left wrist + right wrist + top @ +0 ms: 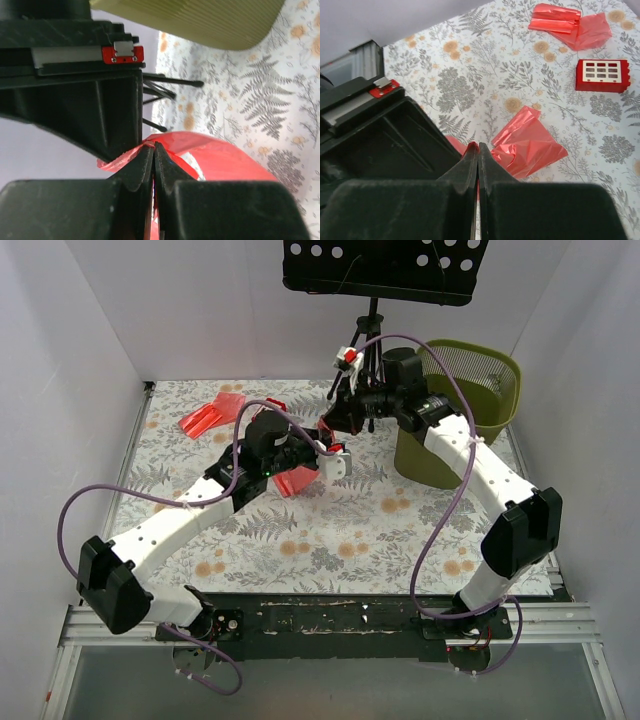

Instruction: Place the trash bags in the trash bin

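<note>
My left gripper (336,448) (153,145) and my right gripper (332,426) (478,145) meet tip to tip above the middle of the table. Each is shut on the same thin red trash bag (220,157), whose film shows as a small fold (471,148) at the right jaws. Another crumpled red bag (296,481) (530,142) lies on the table below the left gripper. More red bags (210,416) (570,25) lie at the back left. The olive-green trash bin (470,390) (200,20) stands at the back right, beside the right arm.
A small red box with white buttons (275,405) (602,75) lies near the back bags. A black music stand (385,270) on a tripod (370,340) stands at the back middle. White walls close in three sides.
</note>
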You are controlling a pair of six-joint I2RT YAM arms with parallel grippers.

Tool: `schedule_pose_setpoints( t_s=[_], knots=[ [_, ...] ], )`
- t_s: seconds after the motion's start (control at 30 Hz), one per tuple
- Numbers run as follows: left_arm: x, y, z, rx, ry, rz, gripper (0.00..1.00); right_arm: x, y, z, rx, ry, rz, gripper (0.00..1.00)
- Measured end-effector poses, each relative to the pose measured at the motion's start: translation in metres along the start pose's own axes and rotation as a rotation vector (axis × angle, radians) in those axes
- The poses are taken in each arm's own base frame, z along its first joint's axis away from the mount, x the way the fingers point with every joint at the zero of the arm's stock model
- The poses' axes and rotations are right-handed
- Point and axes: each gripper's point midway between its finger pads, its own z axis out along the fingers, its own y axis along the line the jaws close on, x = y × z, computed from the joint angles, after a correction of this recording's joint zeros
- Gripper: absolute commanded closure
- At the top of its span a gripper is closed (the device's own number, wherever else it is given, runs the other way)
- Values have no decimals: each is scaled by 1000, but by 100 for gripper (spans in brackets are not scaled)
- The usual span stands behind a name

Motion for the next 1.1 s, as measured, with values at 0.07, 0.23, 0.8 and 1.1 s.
schedule_pose_setpoints(
  t_s=[0.07,0.23,0.8,1.1],
  knots=[
    [13,-6,4,24,34,-11,100,7,-1,3,25,13,-38,99],
    [39,-7,17,53,90,-25,100,9,-8,-2,122,29,-142,99],
    [44,18,5,6,104,-75,100,8,15,-4,123,66,-189,99],
    [21,46,5,-28,3,-105,100,-13,21,-6,108,38,-171,99]
  ],
)
